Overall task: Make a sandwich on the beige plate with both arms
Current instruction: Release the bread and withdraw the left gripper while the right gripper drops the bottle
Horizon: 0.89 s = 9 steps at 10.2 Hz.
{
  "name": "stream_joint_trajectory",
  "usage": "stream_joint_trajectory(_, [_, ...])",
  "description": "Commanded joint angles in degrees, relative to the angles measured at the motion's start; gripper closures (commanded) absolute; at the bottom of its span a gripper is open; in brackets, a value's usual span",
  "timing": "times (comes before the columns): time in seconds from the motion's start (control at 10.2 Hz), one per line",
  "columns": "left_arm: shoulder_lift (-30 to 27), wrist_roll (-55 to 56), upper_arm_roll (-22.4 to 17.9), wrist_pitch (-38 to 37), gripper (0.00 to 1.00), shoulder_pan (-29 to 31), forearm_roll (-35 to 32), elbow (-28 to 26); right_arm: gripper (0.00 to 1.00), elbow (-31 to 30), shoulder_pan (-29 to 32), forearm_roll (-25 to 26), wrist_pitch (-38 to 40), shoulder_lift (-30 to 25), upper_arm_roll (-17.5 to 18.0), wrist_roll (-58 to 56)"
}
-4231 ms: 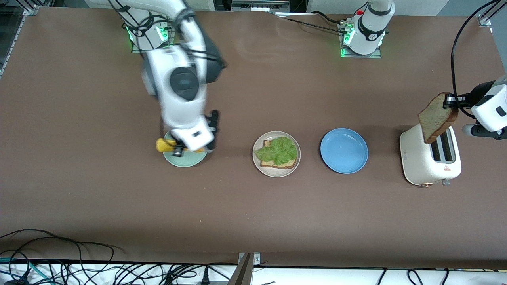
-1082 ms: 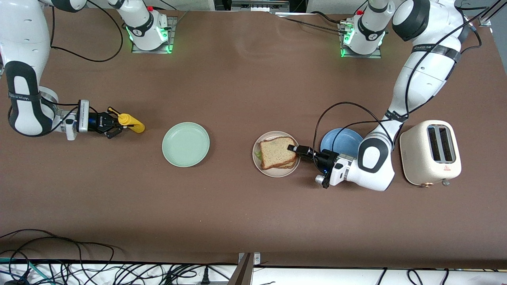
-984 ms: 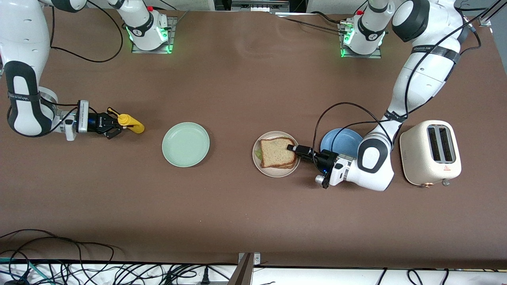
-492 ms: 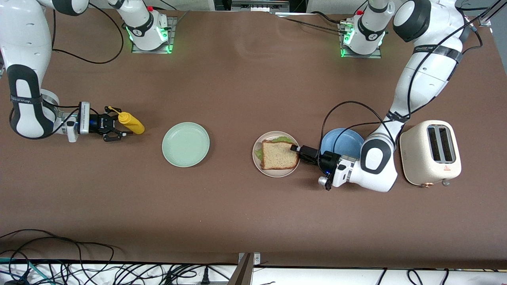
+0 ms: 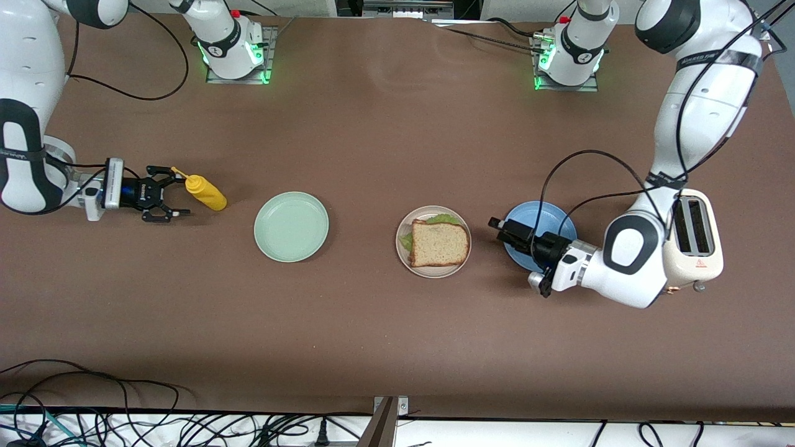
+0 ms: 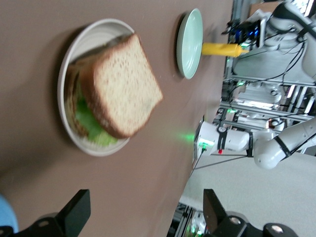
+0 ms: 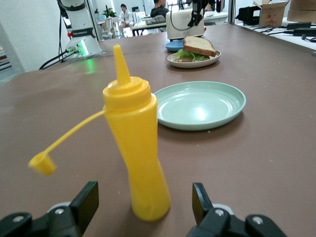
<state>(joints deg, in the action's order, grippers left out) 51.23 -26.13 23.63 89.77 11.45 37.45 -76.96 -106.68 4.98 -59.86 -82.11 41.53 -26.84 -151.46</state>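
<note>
Front view: sandwich (image 5: 438,243) resting on beige plate (image 5: 402,252), between mint plate (image 5: 290,226) and blue plate (image 5: 539,217); left gripper (image 5: 502,230) over the blue plate, jaws apart, empty; right gripper (image 5: 166,194) open beside upright mustard bottle (image 5: 207,193).

Left wrist view: open fingers (image 6: 75,213) apart from the sandwich (image 6: 118,84).

Right wrist view: bottle (image 7: 137,154) between spread fingers (image 7: 85,201), untouched.
</note>
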Motion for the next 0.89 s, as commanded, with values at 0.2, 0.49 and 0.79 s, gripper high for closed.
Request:
stream_joint_trajectory(0.2, [-13.49, 18.26, 0.45, -7.31, 0.00, -0.55, -16.92, -0.82, 0.15, 18.92, 3.11, 11.14, 6.50, 1.01, 0.47, 16.22])
stream_joint_trajectory(0.49, [-22.02, 26.20, 1.33, -9.87, 0.00, -2.91, -30.81, -0.65, 0.15, 32.29, 0.74, 15.99, 11.07, -0.05, 0.65, 38.96])
stream_joint_trajectory(0.79, [-31.68, 28.07, -3.65, -9.27, 0.00, -7.05, -37.88, -1.08, 0.11, 35.40, -1.90, 20.03, 13.38, -4.86, 0.38, 65.34])
